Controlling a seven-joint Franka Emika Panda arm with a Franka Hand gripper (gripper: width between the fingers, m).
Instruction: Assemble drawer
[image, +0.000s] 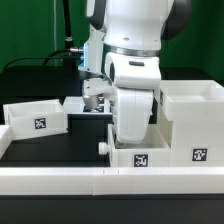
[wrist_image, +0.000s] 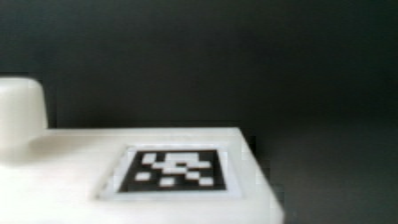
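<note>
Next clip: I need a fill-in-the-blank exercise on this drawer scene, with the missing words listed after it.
1. In the exterior view, the tall housing stands at the view's ___ side.
2. In the wrist view, the white part bears one square black-and-white ___.
3. The table under the parts is ___ in colour.
Missing words: right; tag; black.
</note>
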